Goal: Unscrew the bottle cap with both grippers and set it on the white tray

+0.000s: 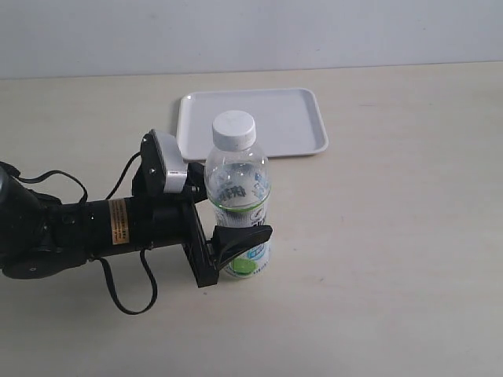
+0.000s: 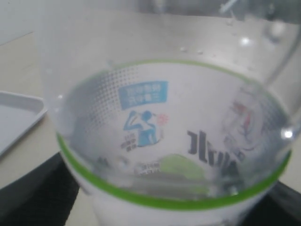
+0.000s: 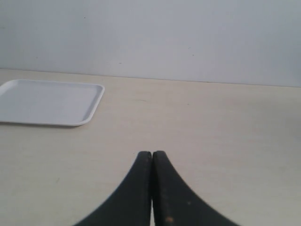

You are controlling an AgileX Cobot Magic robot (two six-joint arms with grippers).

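Observation:
The clear bottle (image 1: 237, 184) stands upright on the table, its white ribbed bottle cap (image 1: 234, 129) screwed on top. My left gripper (image 1: 236, 221) is shut on the bottle's lower labelled body, with one black finger (image 1: 245, 236) across the front and the other behind. In the left wrist view the bottle (image 2: 169, 141) fills the frame, and a dark finger (image 2: 37, 197) shows at a lower corner. The white tray (image 1: 259, 118) lies just behind the bottle. My right gripper (image 3: 152, 157) is shut on nothing over bare table, outside the exterior view.
The left arm's black body with its orange label (image 1: 118, 221), grey box (image 1: 169, 161) and cables lies across the table's left side. The tray (image 3: 47, 102) sits far off in the right wrist view, and its corner (image 2: 16, 120) shows in the left wrist view. A pale wall backs the table.

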